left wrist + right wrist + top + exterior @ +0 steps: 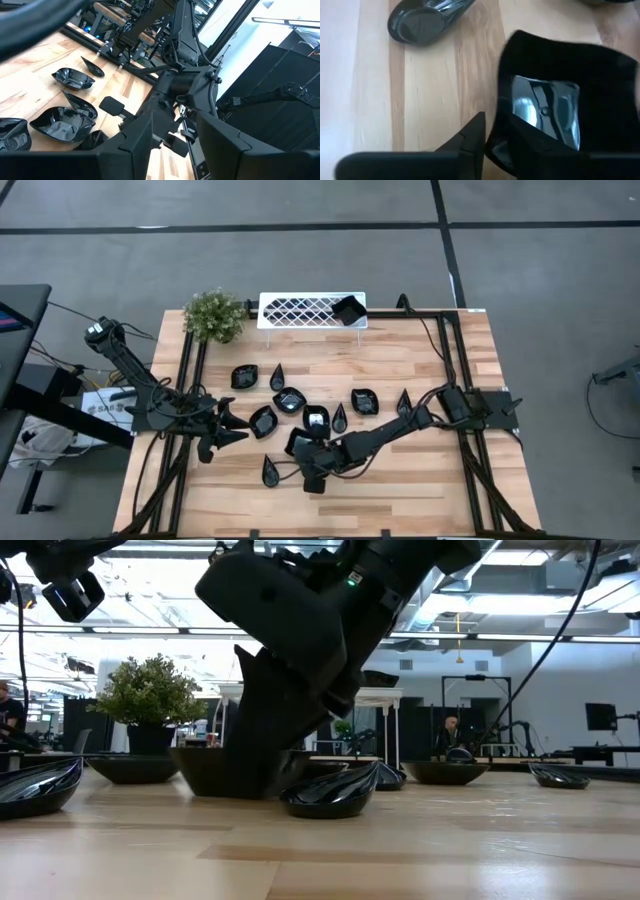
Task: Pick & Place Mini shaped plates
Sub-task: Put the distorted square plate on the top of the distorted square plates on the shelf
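Note:
Several glossy black mini shaped plates lie bottom-down on the wooden table, among them a square one (364, 401) and a teardrop one (269, 470). Another plate (348, 310) sits on the white lattice tray (300, 308) at the far edge. My right gripper (303, 448) reaches to the table's middle front and is closing on a square plate (555, 100). At the left side my left gripper (225, 430) hangs open above the table, nothing between its fingers. My right gripper is closing on the square plate's rim (496, 131) on the side nearest the wrist. One finger (470, 142) is outside the wall and the other finger (535, 145) is inside the bowl. The fingers slant down from the table's right. The plate (215, 775) stands on the table.
A green potted plant (214, 315) stands at the far left corner beside the tray. Black frame rails (190, 370) run along both sides of the table. A teardrop plate (425, 20) lies close to the square one. Bare wood shows along the near edge.

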Motion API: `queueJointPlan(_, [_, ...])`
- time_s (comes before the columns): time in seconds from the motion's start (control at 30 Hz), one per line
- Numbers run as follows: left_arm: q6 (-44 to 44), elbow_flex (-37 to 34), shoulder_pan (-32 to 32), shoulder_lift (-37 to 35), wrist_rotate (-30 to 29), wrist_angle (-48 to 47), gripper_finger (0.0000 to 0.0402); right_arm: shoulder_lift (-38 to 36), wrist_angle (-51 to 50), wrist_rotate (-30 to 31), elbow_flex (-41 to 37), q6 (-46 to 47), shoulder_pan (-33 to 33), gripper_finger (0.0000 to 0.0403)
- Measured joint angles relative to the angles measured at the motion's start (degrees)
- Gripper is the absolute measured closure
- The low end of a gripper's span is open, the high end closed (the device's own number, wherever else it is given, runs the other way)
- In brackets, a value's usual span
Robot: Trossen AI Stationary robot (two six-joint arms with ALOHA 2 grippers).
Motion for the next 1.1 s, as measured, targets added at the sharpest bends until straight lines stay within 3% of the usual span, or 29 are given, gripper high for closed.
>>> queueJointPlan(0.33, [0.01,0.00,-0.01,0.00,0.00,0.00,0.0247,-0.13,0.48,-1.10,0.31,-0.04,1.56,0.0398])
queueJointPlan(0.77, [-0.36,0.00,0.01,0.00,0.00,0.00,0.0247,-0.19,-14.19,0.10,10.25,-2.06,2.55,0.0399])
queueJointPlan(1.1, [-0.45,0.00,-0.01,0.00,0.00,0.05,0.0247,-0.17,-31.42,10.77,23.93,-8.05,1.59,0.0401])
